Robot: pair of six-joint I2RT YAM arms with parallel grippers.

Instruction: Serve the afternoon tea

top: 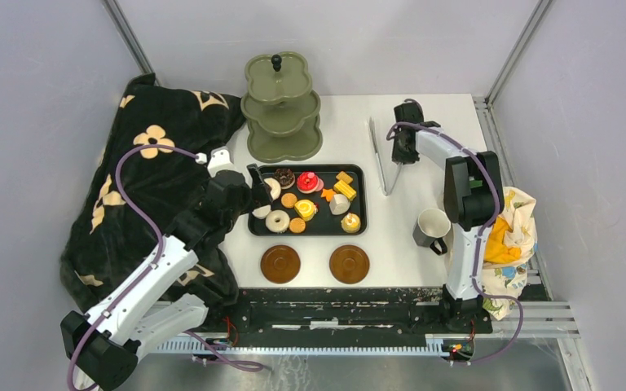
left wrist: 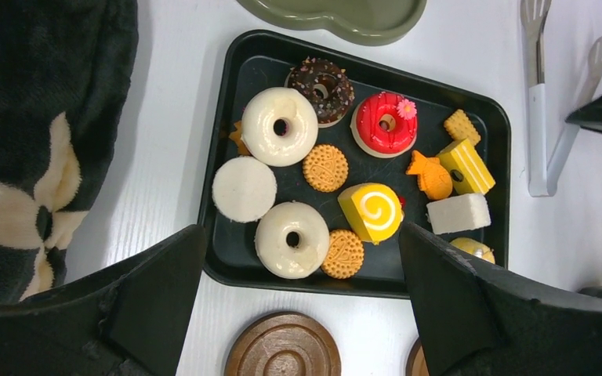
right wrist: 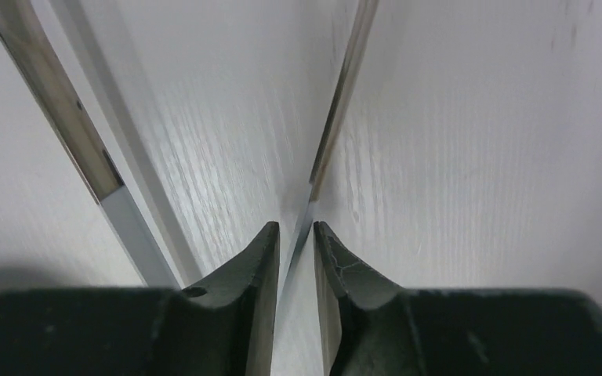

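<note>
Right wrist: right pincer (right wrist: 296, 227) is slightly open around one arm of the metal tongs (right wrist: 341, 94); left pincer (left wrist: 299, 229) gapes

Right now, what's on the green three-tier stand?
Nothing shows on the stand; its visible lobes are bare. The inner parts of the two lower tiers are hidden beneath the tiers above.

We see polished metal tongs (right wrist: 59, 110), white wood-grain tabletop (right wrist: 478, 157), glossy black plastic tray (left wrist: 255, 74), plush black blanket (top: 163, 195), matt olive stand (top: 281, 145).
</note>
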